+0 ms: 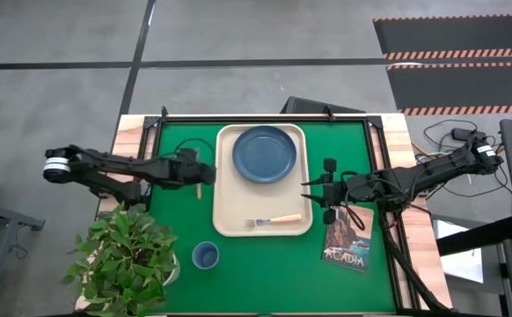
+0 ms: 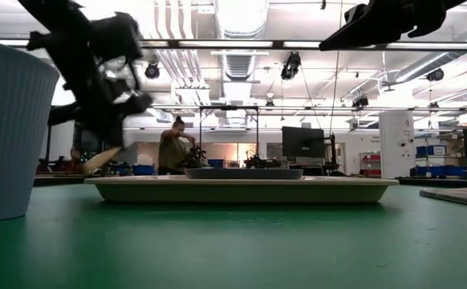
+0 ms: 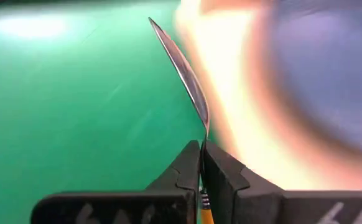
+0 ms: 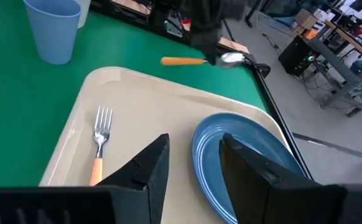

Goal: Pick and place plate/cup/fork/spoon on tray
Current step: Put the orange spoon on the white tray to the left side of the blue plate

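Note:
My left gripper point(image 1: 196, 170) hovers over the green mat just left of the cream tray point(image 1: 225, 211), shut on the spoon point(image 4: 206, 60). The spoon's metal bowl point(image 3: 182, 71) sticks out past the fingertips. The blue plate point(image 1: 264, 154) lies flat on the tray's far half. The fork point(image 1: 274, 220) lies on its near half. The blue cup point(image 1: 205, 255) stands on the mat near the tray's near-left corner. My right gripper point(image 1: 326, 189) is open and empty just right of the tray, and its fingers point(image 4: 150, 168) show over the tray in the right wrist view. My left gripper pinches the spoon between its two fingers where the metal neck point(image 3: 201, 144) meets the wooden handle. The fingers come from the table's left. The spoon is lifted clear of the mat, and its orange handle point(image 4: 181, 61) sticks out to one side of the fingers.
A potted plant in a white pot point(image 1: 124, 255) stands at the near left corner, close to the cup. A printed card point(image 1: 348, 238) lies on the mat right of the tray. A person point(image 2: 173, 144) shows in the room behind.

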Action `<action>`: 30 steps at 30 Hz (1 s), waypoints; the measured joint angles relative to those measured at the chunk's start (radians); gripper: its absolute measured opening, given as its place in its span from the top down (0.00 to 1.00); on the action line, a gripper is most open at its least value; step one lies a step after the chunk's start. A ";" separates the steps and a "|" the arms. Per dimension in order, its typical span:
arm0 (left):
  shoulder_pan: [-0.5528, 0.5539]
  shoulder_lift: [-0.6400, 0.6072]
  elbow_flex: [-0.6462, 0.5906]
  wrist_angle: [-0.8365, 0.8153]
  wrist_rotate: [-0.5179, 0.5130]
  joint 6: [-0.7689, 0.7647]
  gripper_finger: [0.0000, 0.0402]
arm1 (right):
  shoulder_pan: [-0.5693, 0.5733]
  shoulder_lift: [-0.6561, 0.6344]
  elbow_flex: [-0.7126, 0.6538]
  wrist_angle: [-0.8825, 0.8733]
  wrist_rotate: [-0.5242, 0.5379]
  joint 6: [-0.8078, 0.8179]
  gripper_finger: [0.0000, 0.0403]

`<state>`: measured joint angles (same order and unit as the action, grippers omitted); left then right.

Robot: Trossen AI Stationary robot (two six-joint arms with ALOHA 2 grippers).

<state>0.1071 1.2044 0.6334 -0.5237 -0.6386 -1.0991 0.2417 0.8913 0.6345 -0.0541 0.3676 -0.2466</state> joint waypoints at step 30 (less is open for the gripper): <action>-0.181 0.302 0.045 1.659 0.351 1.088 1.00 | -0.105 0.044 -0.167 0.637 -0.237 0.019 0.57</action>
<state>-0.0734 1.5065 0.6788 1.1349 -0.2879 -0.0113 0.1366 0.9357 0.4679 0.5829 0.1310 -0.2276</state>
